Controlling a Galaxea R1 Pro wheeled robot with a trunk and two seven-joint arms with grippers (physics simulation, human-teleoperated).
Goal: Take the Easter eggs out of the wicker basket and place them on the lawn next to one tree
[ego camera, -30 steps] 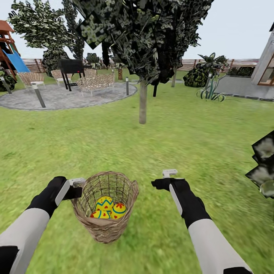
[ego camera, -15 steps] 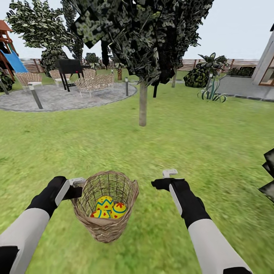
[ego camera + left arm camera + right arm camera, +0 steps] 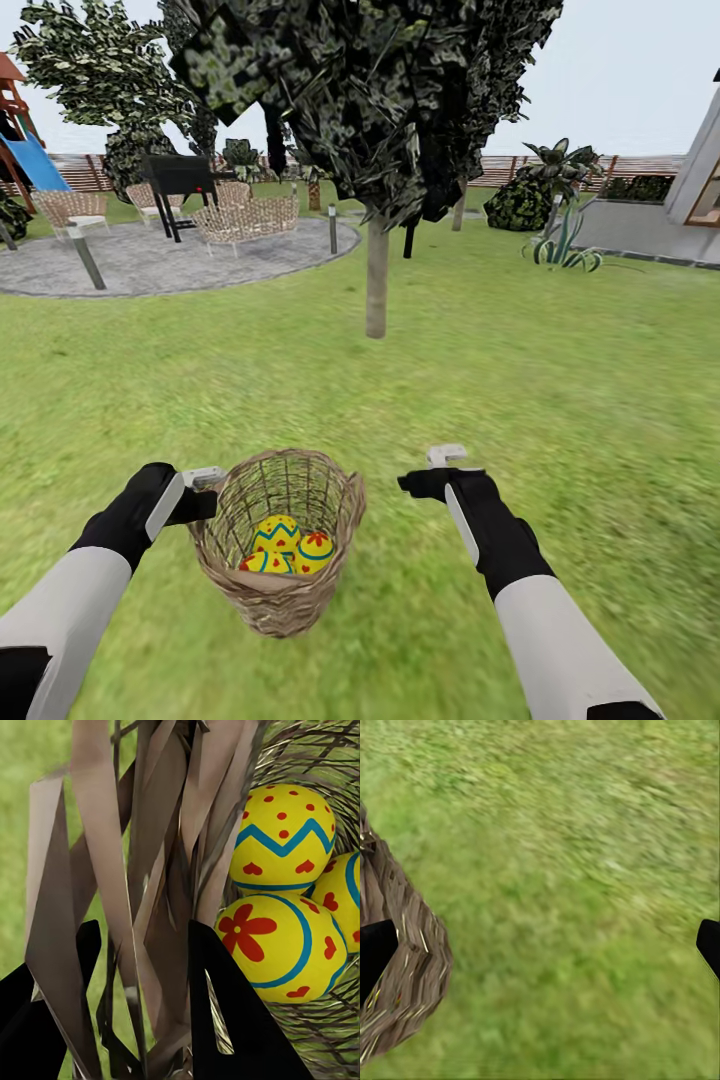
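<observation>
Lawn point(image 3: 560, 400) ahead, tree point(image 3: 376, 275) at 12 o'clock, slightly nearer than second ago: I am closing in. Left gripper point(image 3: 142, 1020) clamped on wicker basket point(image 3: 275, 590) wall; three Easter eggs point(image 3: 285, 545) inside. Right gripper point(image 3: 540, 945) wide, empty.

Place: a home garden, rendered in a simulator
Ground: broad green lawn point(image 3: 560, 400) running to a slatted wooden fence point(image 3: 600, 165)
Planting: a grey-trunked tree point(image 3: 376, 280) with a dark canopy mid-lawn, bushes point(image 3: 520, 203) and more trees along the fence
Seating: round grey stone patio point(image 3: 160, 260) with wicker chairs point(image 3: 245, 220) and a black grill point(image 3: 180, 180)
Play: blue slide point(image 3: 35, 160) at far left
House: corner of a building point(image 3: 700, 175) at right
</observation>
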